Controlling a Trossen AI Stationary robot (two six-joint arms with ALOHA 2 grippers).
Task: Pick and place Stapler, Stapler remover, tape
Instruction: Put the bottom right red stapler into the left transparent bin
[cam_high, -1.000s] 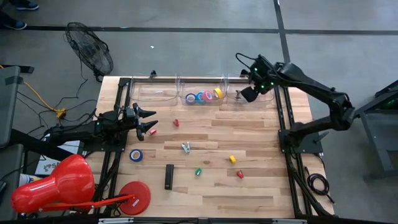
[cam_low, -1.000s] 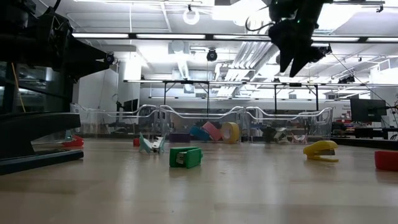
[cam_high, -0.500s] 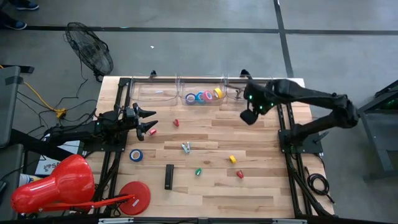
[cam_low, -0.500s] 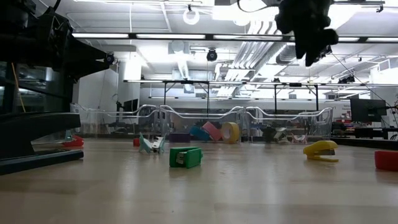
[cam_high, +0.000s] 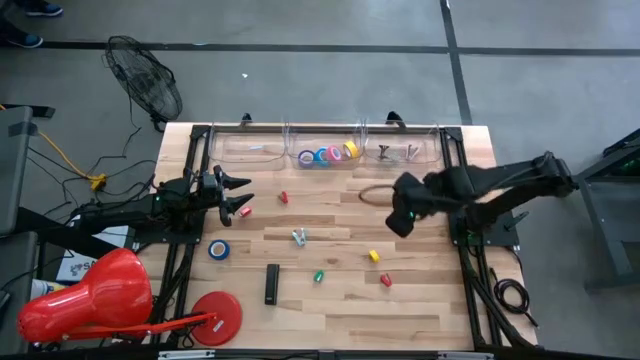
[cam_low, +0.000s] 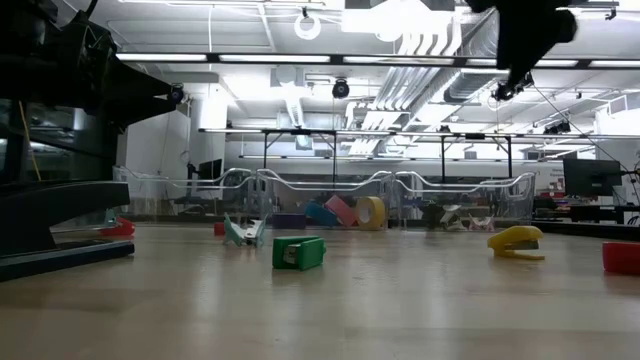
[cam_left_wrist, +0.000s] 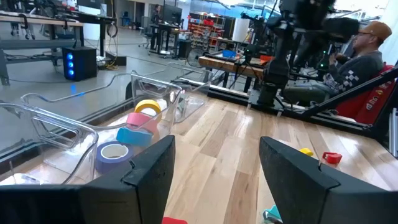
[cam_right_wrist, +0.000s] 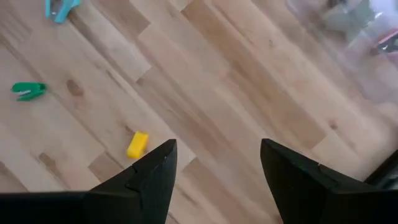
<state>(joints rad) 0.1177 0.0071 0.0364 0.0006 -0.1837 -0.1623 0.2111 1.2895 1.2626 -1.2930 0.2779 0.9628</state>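
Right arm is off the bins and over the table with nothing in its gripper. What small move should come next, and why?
Probably lower the right gripper toward the yellow stapler. Its fingers stand open and empty, and in the right wrist view the yellow stapler lies just ahead of them on bare wood, with nothing crowding it. The left gripper waits at the table's left edge.

right gripper (cam_low: 525, 45): in the low view cut off by the top edge, fingertips shown.
black stapler (cam_low: 55, 215): cut off by the left edge, blurred.
bin contents right of the tape rolls (cam_high: 327, 154): small grey items (cam_high: 398, 152), too small to tell.
red stapler (cam_low: 622, 257): cut by the right edge.
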